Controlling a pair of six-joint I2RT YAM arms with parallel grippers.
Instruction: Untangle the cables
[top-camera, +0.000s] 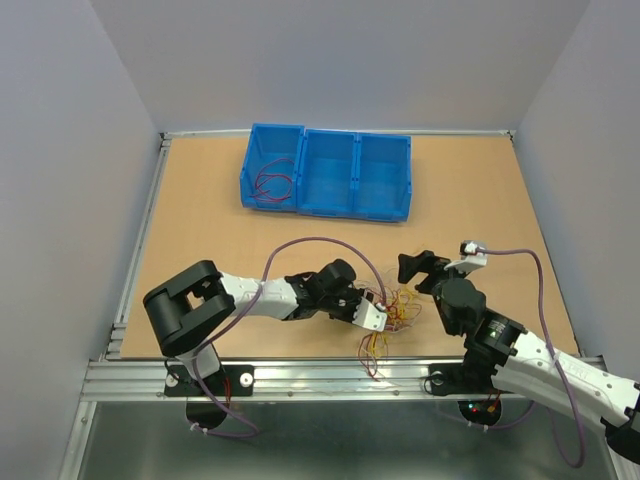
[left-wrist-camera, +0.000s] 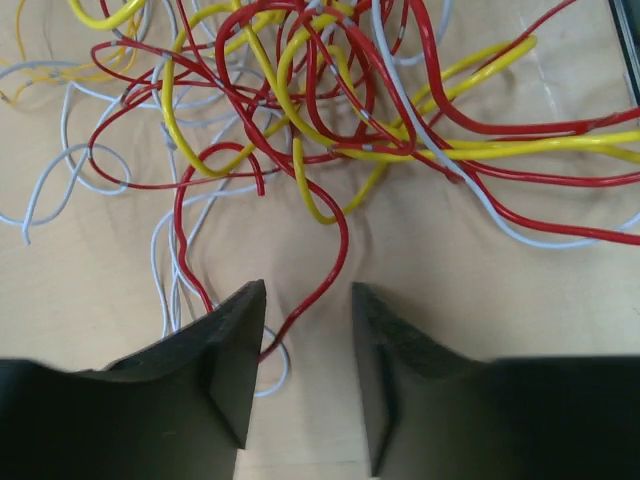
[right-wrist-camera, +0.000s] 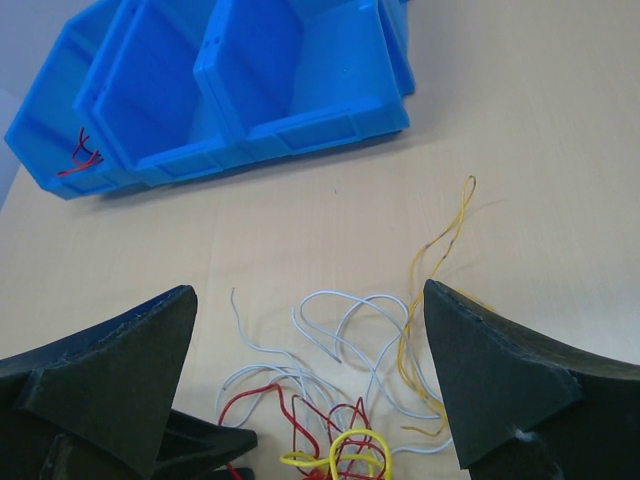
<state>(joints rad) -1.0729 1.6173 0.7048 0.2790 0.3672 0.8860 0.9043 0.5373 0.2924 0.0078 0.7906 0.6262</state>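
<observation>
While agape, left claw (left-wrist-camera: 308, 292) astride cables (left-wrist-camera: 320, 100).

The tan table (top-camera: 200, 210) carries a tangle of cables (top-camera: 398, 312) and three joined blue bins (top-camera: 327, 172).

Three blue bins (top-camera: 328, 175) in a row. One red wire (top-camera: 274, 186) in the leftmost bin. One tangle of wires (top-camera: 402, 312), in three colours: red, yellow, white.

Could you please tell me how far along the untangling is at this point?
Barely begun. One red wire lies in the leftmost blue bin. The left gripper is open around a red strand, the right gripper open above. The red, yellow and white tangle is all knotted.
</observation>
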